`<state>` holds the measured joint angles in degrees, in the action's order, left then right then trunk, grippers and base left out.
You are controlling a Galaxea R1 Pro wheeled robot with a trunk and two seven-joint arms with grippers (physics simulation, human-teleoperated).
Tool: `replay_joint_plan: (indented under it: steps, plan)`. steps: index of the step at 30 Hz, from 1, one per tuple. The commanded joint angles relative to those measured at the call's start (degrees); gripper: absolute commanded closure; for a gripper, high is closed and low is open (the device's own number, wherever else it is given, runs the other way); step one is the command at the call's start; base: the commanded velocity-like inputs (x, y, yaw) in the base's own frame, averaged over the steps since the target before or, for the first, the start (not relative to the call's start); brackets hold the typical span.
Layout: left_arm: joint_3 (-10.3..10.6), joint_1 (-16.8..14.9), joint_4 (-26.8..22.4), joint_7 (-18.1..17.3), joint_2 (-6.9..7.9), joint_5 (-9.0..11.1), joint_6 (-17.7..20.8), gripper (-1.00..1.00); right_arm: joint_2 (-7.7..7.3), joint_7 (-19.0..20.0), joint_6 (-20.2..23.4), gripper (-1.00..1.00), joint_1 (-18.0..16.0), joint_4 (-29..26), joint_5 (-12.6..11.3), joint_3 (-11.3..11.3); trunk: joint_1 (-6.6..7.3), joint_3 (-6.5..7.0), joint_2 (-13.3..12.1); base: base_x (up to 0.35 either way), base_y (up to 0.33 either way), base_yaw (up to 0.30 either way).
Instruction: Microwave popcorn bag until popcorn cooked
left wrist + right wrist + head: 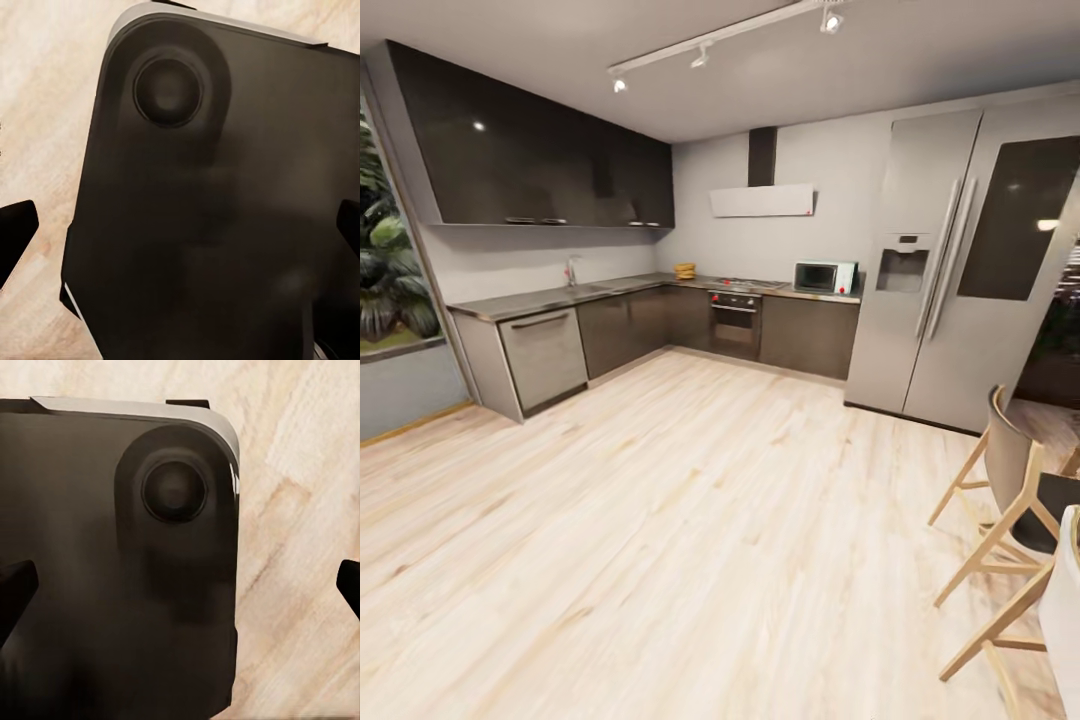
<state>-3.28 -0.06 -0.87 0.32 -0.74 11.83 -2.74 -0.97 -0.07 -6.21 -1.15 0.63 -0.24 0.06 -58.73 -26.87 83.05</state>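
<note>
The robot is in the approach step. The small tan-brown popcorn bag (684,271) sits on the long grey glossy desk (540,300), far ahead of both claws; the pale-blue boxy microwave (825,277) stands further along it. Left claw (180,232) and right claw (180,592) hang spread apart, empty, over pale wood floor (660,520). Next: drive closer.
</note>
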Motion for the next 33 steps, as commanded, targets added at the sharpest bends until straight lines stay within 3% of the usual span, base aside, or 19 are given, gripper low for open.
replay_joint_plan:
  steps: [1, 12, 33]
  plan:
    - [-0.35, -0.02, -0.01, 0.03, 0.01, 0.14, -0.16, -1.0, 0.0, -0.01, -0.2, -1.0, -0.07, 0.07, -0.03, -0.07, 0.0, -0.06, 0.03, 0.0, 0.0, -0.252]
    - [-0.31, 0.0, -0.01, 0.03, -0.05, -0.06, -0.08, -1.0, 0.0, 0.15, -0.17, -1.0, -0.04, 0.07, 0.37, 0.03, 0.0, -0.06, 0.03, 0.026, 0.0, -0.085]
    - [0.2, 0.04, -0.01, 0.2, -0.23, -0.32, 0.3, -1.0, 0.0, -0.01, -0.2, -1.0, -0.04, 0.07, 0.5, 0.12, 0.0, -0.06, 0.03, 0.312, 0.0, 0.0]
